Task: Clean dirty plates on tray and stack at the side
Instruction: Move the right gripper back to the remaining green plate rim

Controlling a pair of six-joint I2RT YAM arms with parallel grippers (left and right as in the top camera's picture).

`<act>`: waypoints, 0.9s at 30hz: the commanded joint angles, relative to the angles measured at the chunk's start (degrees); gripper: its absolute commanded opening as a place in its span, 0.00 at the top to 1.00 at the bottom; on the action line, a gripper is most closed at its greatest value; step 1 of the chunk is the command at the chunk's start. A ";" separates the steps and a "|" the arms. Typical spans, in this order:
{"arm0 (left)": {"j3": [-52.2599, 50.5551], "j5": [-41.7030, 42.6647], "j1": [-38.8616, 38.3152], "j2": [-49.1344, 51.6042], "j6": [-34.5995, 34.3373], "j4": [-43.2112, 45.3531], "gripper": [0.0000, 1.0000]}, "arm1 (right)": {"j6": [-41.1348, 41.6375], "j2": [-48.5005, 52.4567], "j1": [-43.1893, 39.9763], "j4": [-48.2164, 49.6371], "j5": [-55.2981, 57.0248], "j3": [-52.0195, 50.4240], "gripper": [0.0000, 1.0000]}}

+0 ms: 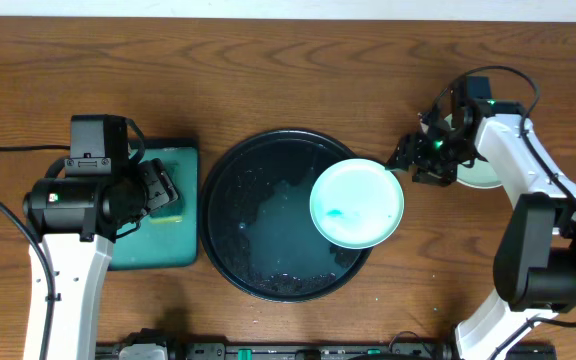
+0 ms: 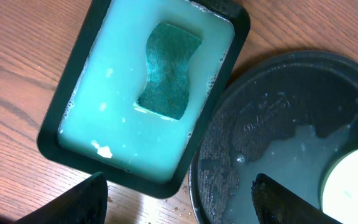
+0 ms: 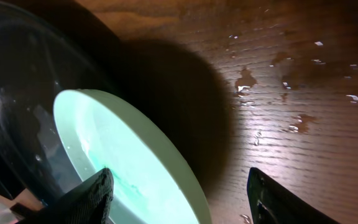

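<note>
**Fig. Reaching for a dirty plate on the tray.** At far left, the left gripper [image 2: 179, 190] is hovering with its jaws spread wide and nothing between them. It is hanging above the rectangular teal tray with a dark rim [image 1: 173, 245], where a green scouring sponge [image 2: 169, 71] is lying in milky, soapy liquid. In the centre, the large round glossy black tray [image 1: 238, 180] is holding a shallow pool of cloudy water. A small round mint-turquoise plate [image 1: 356, 203] is resting on the tray's right side, overlapping its rim and showing a small teal smear [image 1: 334, 213]. At its upper right edge, the right gripper [image 3: 179, 177] is straddling the plate's rim. One finger is hanging over the plate's inside and the other over the wet wooden table, with the jaws apart and not gripping. Farther right, a pale round plate [image 1: 483, 180] is sitting on the table, partly hidden by the right arm. The step in hand appears to be taking hold of the smeared plate. The next move would call for pinching the rim firmly, since the wet plate may slip, and for fetching the sponge.
</note>
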 commanded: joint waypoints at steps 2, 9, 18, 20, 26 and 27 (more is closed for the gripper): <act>-0.81 0.31 0.20 0.33 0.96 -0.20 0.25 | -0.04 1.31 1.33 0.70 -0.11 -0.42 0.37; -0.81 0.31 0.20 0.33 0.96 -0.20 0.25 | -0.02 1.60 4.07 0.68 2.80 -0.57 0.56; -0.81 0.31 0.20 0.33 0.96 -0.22 0.25 | 4.11 1.60 8.33 0.68 9.27 -1.95 0.55; -0.81 0.31 0.20 0.33 0.96 -0.22 0.25 | 4.17 1.60 8.46 0.94 9.22 -2.75 0.59; -0.81 0.31 0.20 0.33 0.96 -0.22 0.25 | 5.16 1.60 8.46 1.99 9.25 -5.05 0.68; -0.81 0.31 0.20 0.33 0.96 -0.22 0.25 | 5.44 1.60 8.46 1.99 9.27 -5.18 0.71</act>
